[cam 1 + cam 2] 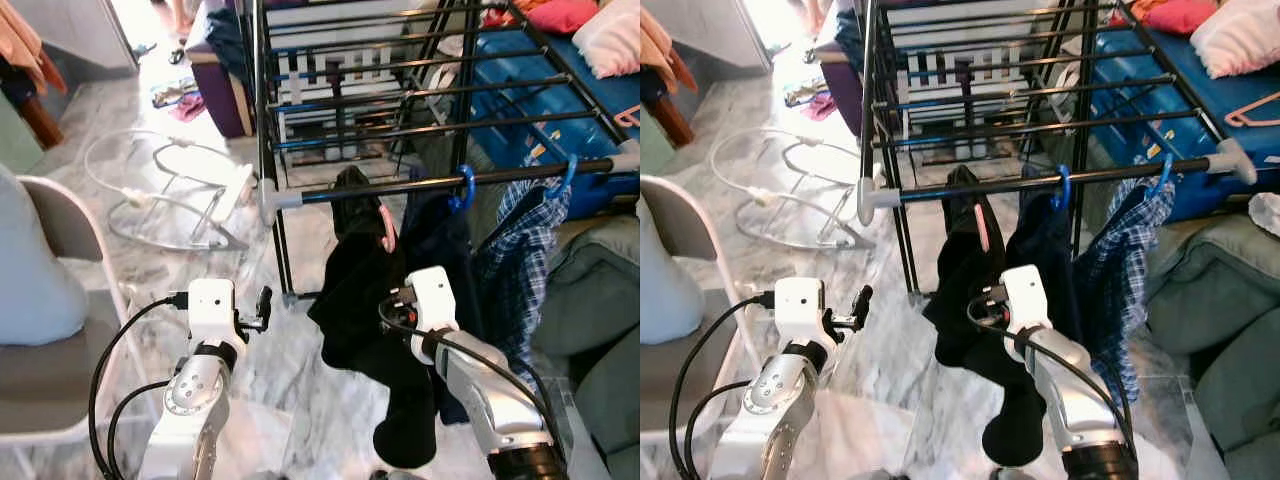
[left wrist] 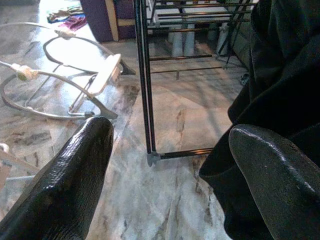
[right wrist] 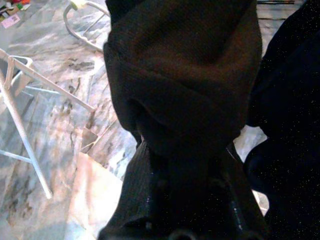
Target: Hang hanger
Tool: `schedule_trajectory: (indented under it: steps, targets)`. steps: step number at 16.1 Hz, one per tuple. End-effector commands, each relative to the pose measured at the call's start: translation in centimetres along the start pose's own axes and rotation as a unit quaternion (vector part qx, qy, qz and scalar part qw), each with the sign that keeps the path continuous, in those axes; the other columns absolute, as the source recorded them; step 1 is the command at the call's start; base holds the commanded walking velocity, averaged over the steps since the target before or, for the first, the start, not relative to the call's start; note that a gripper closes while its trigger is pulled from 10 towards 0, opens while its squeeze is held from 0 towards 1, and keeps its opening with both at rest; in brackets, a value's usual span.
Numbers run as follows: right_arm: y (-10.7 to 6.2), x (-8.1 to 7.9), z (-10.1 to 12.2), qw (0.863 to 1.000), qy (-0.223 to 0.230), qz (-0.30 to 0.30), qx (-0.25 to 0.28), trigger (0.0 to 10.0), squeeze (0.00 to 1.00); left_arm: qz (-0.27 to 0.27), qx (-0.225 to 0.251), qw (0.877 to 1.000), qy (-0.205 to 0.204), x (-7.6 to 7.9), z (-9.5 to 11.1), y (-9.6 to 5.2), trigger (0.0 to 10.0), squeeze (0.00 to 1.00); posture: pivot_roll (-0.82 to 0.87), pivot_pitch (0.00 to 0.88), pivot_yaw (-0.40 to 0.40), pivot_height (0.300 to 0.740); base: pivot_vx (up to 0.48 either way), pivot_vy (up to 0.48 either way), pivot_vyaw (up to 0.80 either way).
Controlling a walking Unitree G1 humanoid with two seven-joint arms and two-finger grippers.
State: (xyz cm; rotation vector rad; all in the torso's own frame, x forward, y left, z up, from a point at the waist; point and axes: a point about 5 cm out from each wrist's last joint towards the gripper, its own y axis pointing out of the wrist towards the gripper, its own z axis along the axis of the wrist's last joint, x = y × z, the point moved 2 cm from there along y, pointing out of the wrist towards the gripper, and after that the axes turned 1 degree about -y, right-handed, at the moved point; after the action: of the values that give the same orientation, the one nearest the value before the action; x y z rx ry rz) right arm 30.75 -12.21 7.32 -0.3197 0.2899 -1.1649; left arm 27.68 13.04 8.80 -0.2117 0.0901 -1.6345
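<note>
While right tool (image 3: 185, 200) grips black garment (image 1: 365, 290) at rack (image 1: 400, 185), left tool (image 2: 165, 175) gapes empty; chair (image 1: 60, 300) nearby.

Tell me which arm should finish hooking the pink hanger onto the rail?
Right. The right gripper is shut on the black garment carrying the pink hanger, just under the rail. The left gripper is open and off to the side.

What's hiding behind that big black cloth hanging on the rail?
Behind the black garment you can see a dark blue garment on a blue hanger hook. The right gripper is clamped on the black cloth, which covers the rest of its pink hanger.
</note>
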Motion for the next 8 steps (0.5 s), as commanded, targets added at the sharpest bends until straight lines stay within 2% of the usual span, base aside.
schedule_trajectory:
  steps: [1, 8]
  targets:
    - [0.16, -0.6, 1.16, 1.0, -0.005, 0.011, 0.022, 10.0, 0.0, 0.008, 0.002, 1.0, 0.005, -0.29, 0.02, -0.19, 10.0, 0.0, -0.08, 0.059, 0.059, 0.74, -0.341, 0.0, 0.0]
    - [0.26, -0.97, 1.08, 1.0, 0.0, 0.015, 0.019, 10.0, 0.0, 0.008, 0.001, 1.0, 0.006, -0.32, 0.06, -0.21, 10.0, 0.0, -0.08, 0.063, 0.06, 0.74, -0.34, 0.0, 0.0]
